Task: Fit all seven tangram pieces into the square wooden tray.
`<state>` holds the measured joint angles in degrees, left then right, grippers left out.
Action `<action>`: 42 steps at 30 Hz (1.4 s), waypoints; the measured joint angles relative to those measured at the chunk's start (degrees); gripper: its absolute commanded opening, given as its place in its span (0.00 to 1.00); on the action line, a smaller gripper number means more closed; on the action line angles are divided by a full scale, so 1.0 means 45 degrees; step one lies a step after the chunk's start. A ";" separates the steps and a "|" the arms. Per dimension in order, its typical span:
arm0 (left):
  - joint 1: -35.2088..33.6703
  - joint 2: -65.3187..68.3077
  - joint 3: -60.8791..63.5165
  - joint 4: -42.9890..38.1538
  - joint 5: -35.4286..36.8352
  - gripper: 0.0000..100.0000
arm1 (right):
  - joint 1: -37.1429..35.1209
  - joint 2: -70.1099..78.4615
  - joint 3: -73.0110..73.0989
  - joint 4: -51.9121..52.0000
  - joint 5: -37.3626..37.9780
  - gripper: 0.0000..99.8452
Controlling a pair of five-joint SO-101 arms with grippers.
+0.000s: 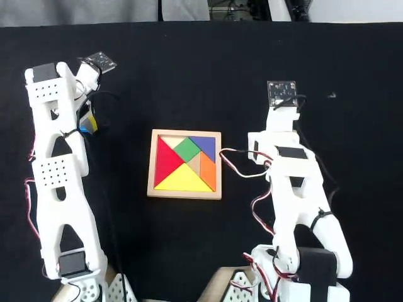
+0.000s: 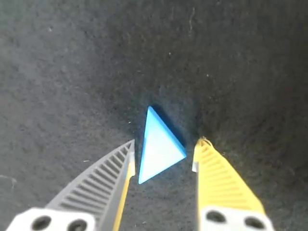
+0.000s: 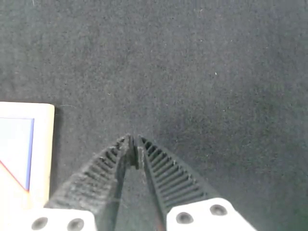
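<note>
Blue triangle [image 2: 159, 147]: a small tangram piece on the black cloth [image 1: 189, 69], well left of the tray and outside it.
Position to the jaws: it sits between the two fingers of the left gripper [image 2: 167, 142], one point aimed away from the wrist. The grey finger [image 2: 103, 175] has its tip just beside one edge. The yellow finger [image 2: 219, 178] stands slightly apart from the opposite corner.
Left jaws: spread, straddling the triangle, with no clamping visible.
Square wooden tray [image 1: 186, 133]: flat at the middle of the table, between the two arms.
Pieces in the tray: red triangle [image 1: 166, 162], yellow triangle [image 1: 184, 180], green square [image 1: 187, 149], dark blue triangle [image 1: 205, 144] and orange piece [image 1: 208, 171]. A brownish patch lies among them, and a pale triangular patch is at the far left corner. Whether either is a piece cannot be told.
Right gripper [image 3: 134, 144]: over bare cloth just beside the tray's right rim.
Right jaws: closed tip to tip, holding nothing.
</note>
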<state>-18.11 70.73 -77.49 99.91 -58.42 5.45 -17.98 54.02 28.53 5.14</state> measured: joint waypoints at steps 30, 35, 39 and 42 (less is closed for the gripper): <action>0.0059 0.0313 -0.0020 0.0176 0.0254 0.09 | 0.0000 0.0000 0.0000 0.0000 0.0000 0.01; 0.0762 -0.1817 0.1778 0.0078 0.1074 0.08 | 0.0000 0.0000 0.0000 0.0000 0.0000 0.01; 0.2149 -0.5275 0.5138 0.0078 0.1133 0.08 | 0.0000 0.0000 0.0000 0.0000 0.0000 0.01; 0.3438 -0.8225 0.8361 0.0078 0.0996 0.08 | 0.0000 0.0000 0.0000 0.0000 0.0000 0.01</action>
<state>-2.64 33.71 -39.87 100.26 -53.93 5.45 -17.98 54.02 28.53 5.14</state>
